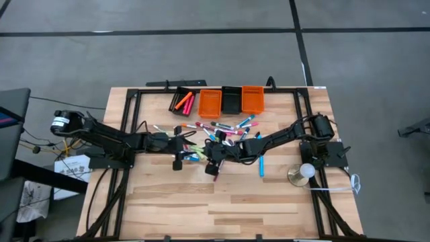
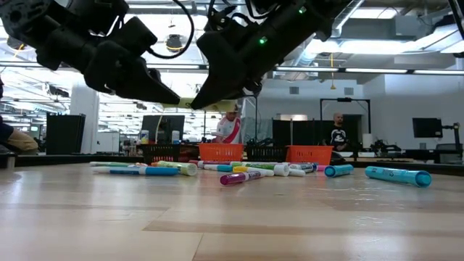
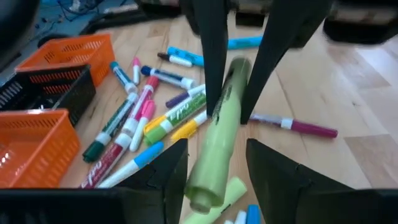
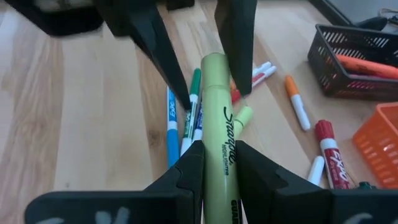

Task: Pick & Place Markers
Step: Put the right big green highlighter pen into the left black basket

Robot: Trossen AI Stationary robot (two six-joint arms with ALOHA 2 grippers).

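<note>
A yellow-green highlighter marker (image 4: 216, 118) hangs above the table between my two grippers; it also shows as a pale stub (image 2: 190, 104) in the low view. My right gripper (image 4: 219, 152), reaching in from the table's right, is shut on it. My left gripper (image 3: 214, 158), reaching in from the left, is open, with one finger on each side of the highlighter's cap end (image 3: 204, 186). Below and beyond them many markers (image 1: 225, 128) lie loose on the wooden table (image 1: 222, 202). My right gripper pinches the highlighter's barrel (image 4: 219, 163) between its two fingers, on its two sides. The fingers come from the table's right, slanting down, and lie along it. The highlighter sticks out past the fingertips toward my left gripper, lifted clear of the table. My left gripper brackets the cap end; whether a finger touches it, I cannot tell.
At the table's far edge stands a row of bins: a black bin (image 1: 183, 101) holding orange markers, an orange bin (image 1: 209, 102), a black bin (image 1: 232, 101) and an orange bin (image 1: 252, 99). A blue marker (image 1: 261, 167) lies apart at right, near a round white lamp (image 1: 306, 171). People stand in the room beyond.
</note>
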